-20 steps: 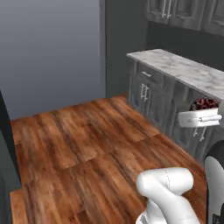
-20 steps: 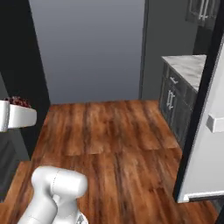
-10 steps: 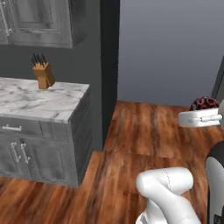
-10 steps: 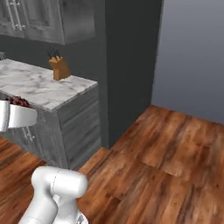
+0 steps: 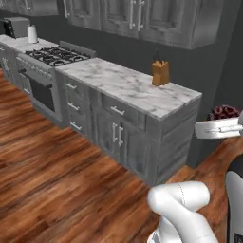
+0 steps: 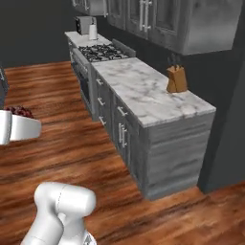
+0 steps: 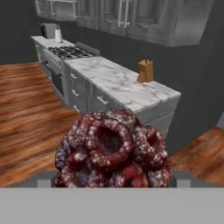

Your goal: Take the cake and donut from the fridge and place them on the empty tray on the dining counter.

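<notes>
Cake: one maroon, bumpy cake (image 7: 113, 151) sat right at the hand camera, between the finger tips; its top also peeked above the white hand in the left base view (image 5: 224, 112) and the right base view (image 6: 19, 111).
Gripper: one gripper (image 5: 222, 128), clamped around the cake as far as I could tell, though the fingers themselves were hidden behind it; it was held up in the air, well above the floor.
Wall counter: one marble-topped run (image 6: 143, 91) with grey drawers and doors below, off to the side of the arm.
Knife block: one, tan (image 5: 160, 72), standing near the counter's end.
Stove: one gas hob (image 6: 100, 52), set into the counter farther along.
Far end: one toaster (image 7: 49, 30) and one white canister (image 7: 58, 35), just beside each other.
Upper cabinets: a row of grey ones (image 5: 137, 16) above.
Floor: reddish wooden planks (image 5: 57, 180).
</notes>
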Robot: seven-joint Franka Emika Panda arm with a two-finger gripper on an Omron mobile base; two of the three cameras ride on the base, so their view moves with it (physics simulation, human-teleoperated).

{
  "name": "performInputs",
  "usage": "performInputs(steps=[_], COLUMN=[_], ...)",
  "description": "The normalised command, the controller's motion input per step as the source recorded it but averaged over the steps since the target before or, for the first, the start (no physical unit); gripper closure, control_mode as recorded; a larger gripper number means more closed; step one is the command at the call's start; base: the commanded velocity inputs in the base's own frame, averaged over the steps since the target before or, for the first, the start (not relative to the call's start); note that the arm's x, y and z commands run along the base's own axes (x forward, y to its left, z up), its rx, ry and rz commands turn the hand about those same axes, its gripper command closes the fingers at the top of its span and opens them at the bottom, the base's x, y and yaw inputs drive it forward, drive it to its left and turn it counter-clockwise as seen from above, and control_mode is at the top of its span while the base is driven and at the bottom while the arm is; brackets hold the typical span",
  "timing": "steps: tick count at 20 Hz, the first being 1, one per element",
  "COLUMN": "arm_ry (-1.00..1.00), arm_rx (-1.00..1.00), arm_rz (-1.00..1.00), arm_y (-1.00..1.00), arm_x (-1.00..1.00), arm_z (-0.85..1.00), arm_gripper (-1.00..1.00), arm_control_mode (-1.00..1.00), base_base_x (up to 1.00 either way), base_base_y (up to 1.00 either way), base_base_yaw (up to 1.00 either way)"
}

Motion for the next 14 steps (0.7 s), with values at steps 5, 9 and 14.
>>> performInputs(steps=[5,9,14], arm_ry=[0.00,0.00,0.00], arm_rx=[0.00,0.00,0.00], arm_rz=[0.00,0.00,0.00], arm_y=[0.00,0.00,0.00], arm_x=[0.00,0.00,0.00], arm_z=[0.00,0.00,0.00], arm_gripper=[1.00,1.00,1.00], arm_control_mode=[1.00,1.00,1.00], base_base_x=[0.48,0.90,0.87], base_base_y=[0.18,0.08,0.20], base_base_yaw=[0.89,0.76,0.33])
